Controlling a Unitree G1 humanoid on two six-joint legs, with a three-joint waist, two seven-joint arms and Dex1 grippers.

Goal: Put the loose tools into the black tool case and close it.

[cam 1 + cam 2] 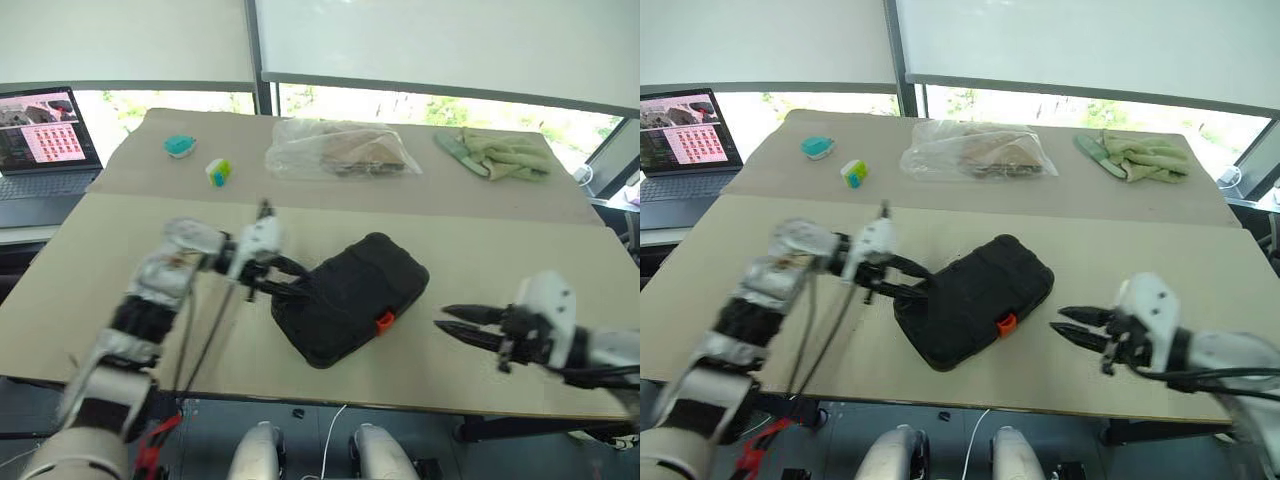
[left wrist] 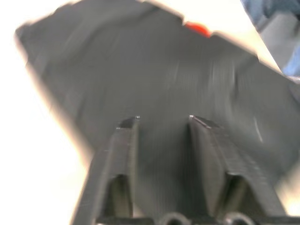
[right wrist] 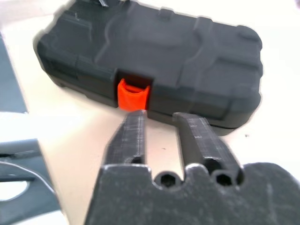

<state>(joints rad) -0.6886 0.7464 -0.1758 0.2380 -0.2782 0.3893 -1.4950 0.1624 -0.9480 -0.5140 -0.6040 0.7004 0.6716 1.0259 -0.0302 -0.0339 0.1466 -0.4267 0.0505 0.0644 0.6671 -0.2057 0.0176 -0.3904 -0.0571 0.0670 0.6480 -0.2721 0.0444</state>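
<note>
One black tool case (image 1: 352, 297) lies shut on the near part of the table (image 1: 500, 260), set at a slant, with one small orange latch (image 1: 384, 322) on its front edge facing the robot. Two grippers are in view. Left gripper (image 1: 296, 286) is at the case's left end, its two black fingers (image 2: 123, 154) parted by a moderate gap with the case lid seen between and beyond them; nothing is clamped between them, and contact with the lid cannot be judged because the arm is blurred. Right gripper (image 1: 452, 319) hangs to the right of the case, apart from it, pointing toward the latch side; its two fingers (image 3: 133, 133) stand a little apart and hold nothing. On the far part of the table there are four further items: one clear plastic bag (image 1: 340, 148) with contents that cannot be made out, one pair of green gloves (image 1: 497, 153) to its right, one teal object (image 1: 180, 146) and one small green-and-white object (image 1: 218, 171) to its left. One laptop (image 1: 42, 140) sits open on a separate surface at the far left.
</note>
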